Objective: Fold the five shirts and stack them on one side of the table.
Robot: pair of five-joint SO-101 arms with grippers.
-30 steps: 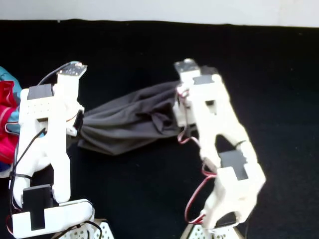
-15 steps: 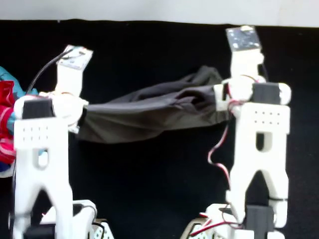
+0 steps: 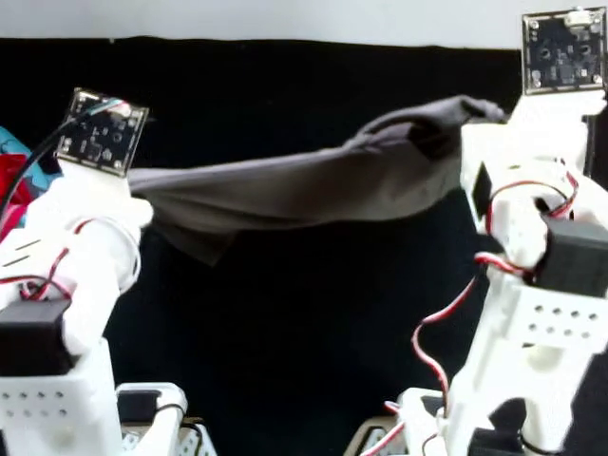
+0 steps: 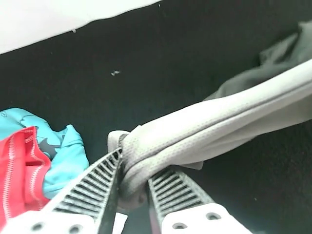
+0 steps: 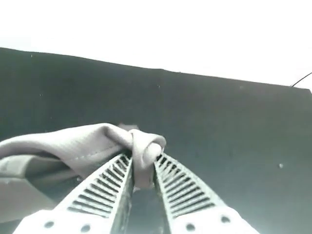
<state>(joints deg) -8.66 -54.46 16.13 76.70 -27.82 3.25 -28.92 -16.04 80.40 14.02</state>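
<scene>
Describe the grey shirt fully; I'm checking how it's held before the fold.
The grey shirt looks like a fine-meshed knit, bunched into a long band and stretched in the air above the black table. The left gripper is shut on one end, the right gripper on the other. A loose flap droops near the left end.

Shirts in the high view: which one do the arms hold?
The grey fabric shirt, stretched between the left gripper and the right gripper; the red shirt and turquoise shirt lie on the table.

Black cloth-covered table [image 3: 313, 361], pale wall [image 3: 285, 19] behind
</scene>
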